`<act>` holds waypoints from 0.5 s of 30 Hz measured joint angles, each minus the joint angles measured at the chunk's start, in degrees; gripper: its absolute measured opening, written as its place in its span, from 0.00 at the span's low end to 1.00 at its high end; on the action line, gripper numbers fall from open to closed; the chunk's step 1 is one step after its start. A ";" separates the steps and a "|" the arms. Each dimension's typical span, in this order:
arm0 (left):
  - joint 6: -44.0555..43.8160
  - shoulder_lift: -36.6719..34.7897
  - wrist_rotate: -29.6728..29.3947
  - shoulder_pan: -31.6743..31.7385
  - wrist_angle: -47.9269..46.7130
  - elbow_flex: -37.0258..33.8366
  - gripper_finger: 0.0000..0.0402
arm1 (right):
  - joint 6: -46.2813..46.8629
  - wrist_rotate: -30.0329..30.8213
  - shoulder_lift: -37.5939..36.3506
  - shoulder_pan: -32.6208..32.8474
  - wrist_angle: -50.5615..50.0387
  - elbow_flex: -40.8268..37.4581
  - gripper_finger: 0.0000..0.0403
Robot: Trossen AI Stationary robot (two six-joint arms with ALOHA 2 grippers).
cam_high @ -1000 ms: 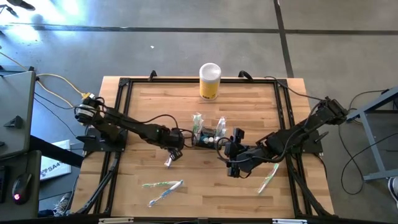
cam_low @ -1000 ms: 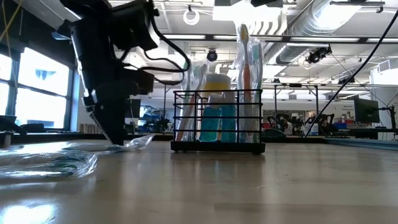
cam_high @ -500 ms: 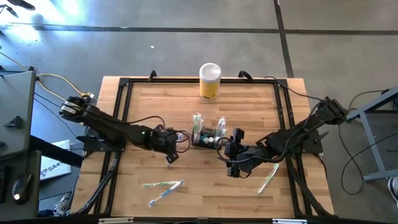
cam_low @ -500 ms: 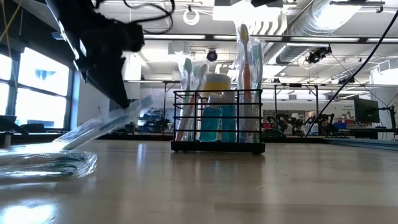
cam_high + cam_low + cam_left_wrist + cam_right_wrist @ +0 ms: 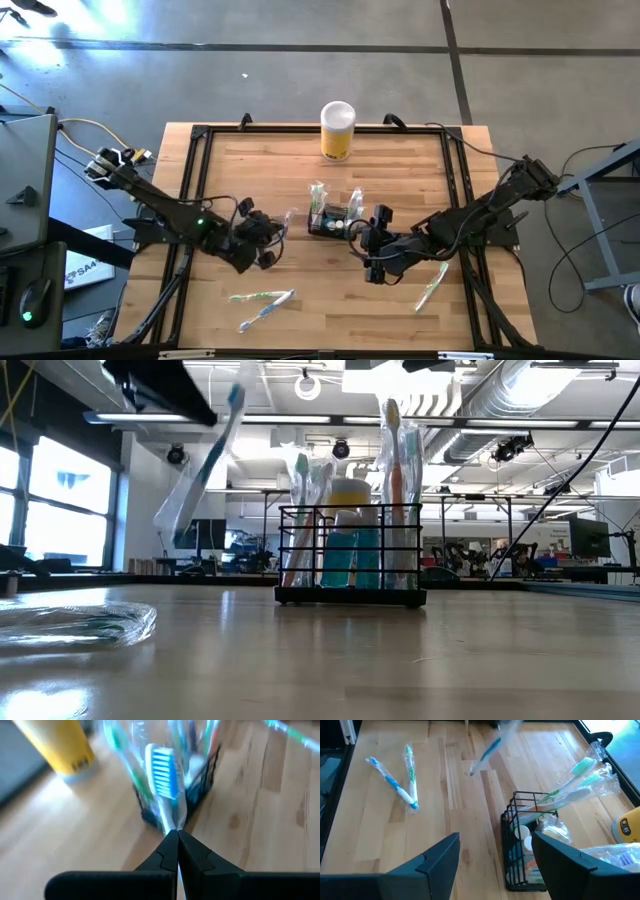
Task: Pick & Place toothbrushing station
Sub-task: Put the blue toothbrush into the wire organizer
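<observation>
The toothbrushing station is a low black wire caddy at mid-table holding wrapped toothbrushes and small bottles; it also shows in the low view and the right wrist view. Left of it, my left gripper is shut on a wrapped blue-bristled toothbrush, which hangs in the air. My right gripper stands open just right of and nearer than the caddy, with nothing between its fingers. My left gripper pinches the wrapped toothbrush between its two shut fingertips, on the neck just below the head. The blue bristles stick out past the fingertips toward the caddy. The brush is lifted clear and tilted, head up, handle end hanging lower.
A yellow cylinder with a white lid stands at the far edge. Two wrapped toothbrushes lie near the front left, another at the front right. A black frame runs round the wooden table.
My left gripper, still shut, has risen and drawn back toward the table's left edge. The wrapped toothbrush, which lay on the table under it, is now lifted clear and tipped, head up and pointing toward the caddy.
</observation>
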 joint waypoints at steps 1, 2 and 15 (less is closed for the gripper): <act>1.23 0.02 -2.05 -0.99 -0.02 0.78 0.00 | 0.00 0.00 0.00 -0.16 -0.06 0.00 0.59; 2.73 0.02 -4.23 -2.02 -0.01 1.63 0.00 | 0.00 0.00 0.02 -0.39 -0.04 0.00 0.59; 32.66 1.85 -15.44 -4.23 27.80 2.59 0.00 | 0.02 0.02 0.02 -1.23 -0.04 0.00 0.59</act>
